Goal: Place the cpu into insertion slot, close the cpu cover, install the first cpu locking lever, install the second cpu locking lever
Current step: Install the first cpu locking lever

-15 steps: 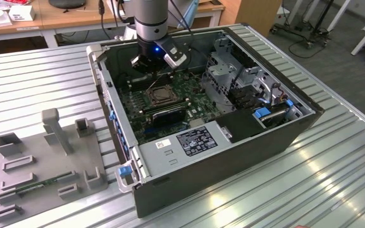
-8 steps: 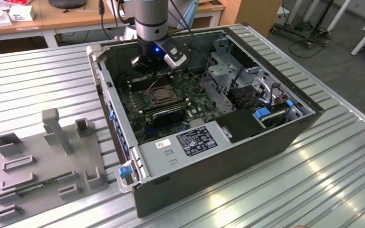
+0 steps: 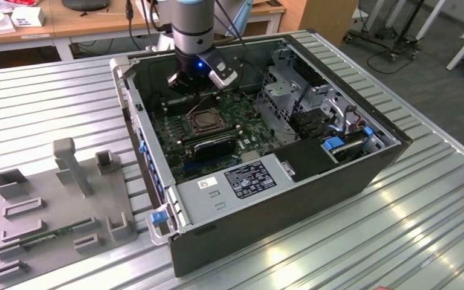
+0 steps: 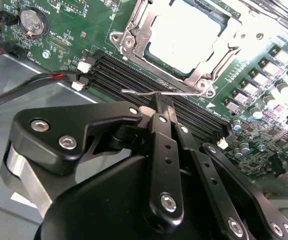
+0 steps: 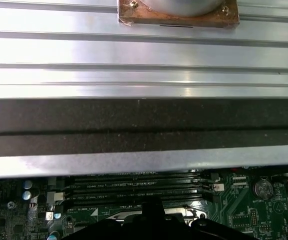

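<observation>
The cpu (image 4: 183, 35) lies flat in the insertion slot (image 3: 203, 121) of the green motherboard, its pale metal top showing through the window of the cpu cover (image 4: 140, 27), which is down over it. A thin wire locking lever (image 4: 139, 92) stands raised at an angle from the socket's corner, reaching out over the black memory slots (image 4: 111, 72). My gripper (image 4: 163, 100) is shut, with its black fingertips right at this lever, touching it at its middle. In the exterior view the gripper (image 3: 188, 90) hangs inside the open case just behind the socket.
The open computer case (image 3: 296, 181) lies on a slatted metal table (image 3: 425, 229). A drive cage (image 3: 296, 90) stands at the exterior view's right of the board. Cables (image 4: 29, 80) and a coin battery (image 4: 31, 20) lie near the memory slots. A grey fixture tray (image 3: 55, 211) sits beside the case.
</observation>
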Robot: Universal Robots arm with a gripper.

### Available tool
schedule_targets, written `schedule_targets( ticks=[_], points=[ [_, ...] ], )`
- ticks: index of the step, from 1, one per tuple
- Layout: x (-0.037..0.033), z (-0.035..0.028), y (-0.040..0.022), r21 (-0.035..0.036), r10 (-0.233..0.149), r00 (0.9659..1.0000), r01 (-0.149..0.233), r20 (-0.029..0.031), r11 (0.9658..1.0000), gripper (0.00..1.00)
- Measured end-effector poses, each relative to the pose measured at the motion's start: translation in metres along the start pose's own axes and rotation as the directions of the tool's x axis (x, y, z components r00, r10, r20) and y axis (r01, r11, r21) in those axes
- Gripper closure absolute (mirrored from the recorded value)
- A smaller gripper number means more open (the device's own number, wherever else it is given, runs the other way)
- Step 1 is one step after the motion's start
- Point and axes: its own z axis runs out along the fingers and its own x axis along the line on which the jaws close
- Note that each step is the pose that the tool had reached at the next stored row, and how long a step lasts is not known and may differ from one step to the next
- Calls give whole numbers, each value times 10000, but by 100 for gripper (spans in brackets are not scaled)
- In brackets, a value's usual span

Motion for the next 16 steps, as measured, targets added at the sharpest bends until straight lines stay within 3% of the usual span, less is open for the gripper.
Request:
schedule_targets(
  ticks=[16],
  points=[
    [-54, 89, -15, 1, 3, 10000, -3, 0, 10000, 89]
  ],
)
